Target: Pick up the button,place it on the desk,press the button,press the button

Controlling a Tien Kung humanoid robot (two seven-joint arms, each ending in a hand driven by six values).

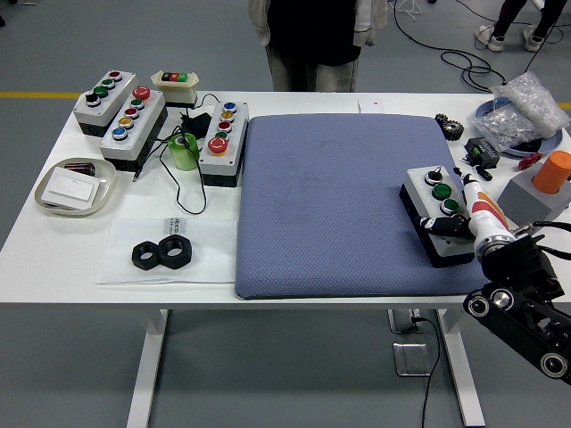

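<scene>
As it reaches in, right hand (466, 221) at button box (434, 210)

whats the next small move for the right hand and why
Probably shift and turn the button box on the mat. The button box already lies on the blue mat near its right edge, and the right hand sits at the box's near end, so placing looks still under way and pressing remains.

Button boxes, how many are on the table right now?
5: four at the far left, namely a four-button box, a long box, a small cream box and a five-button box; one under the right hand.
</scene>
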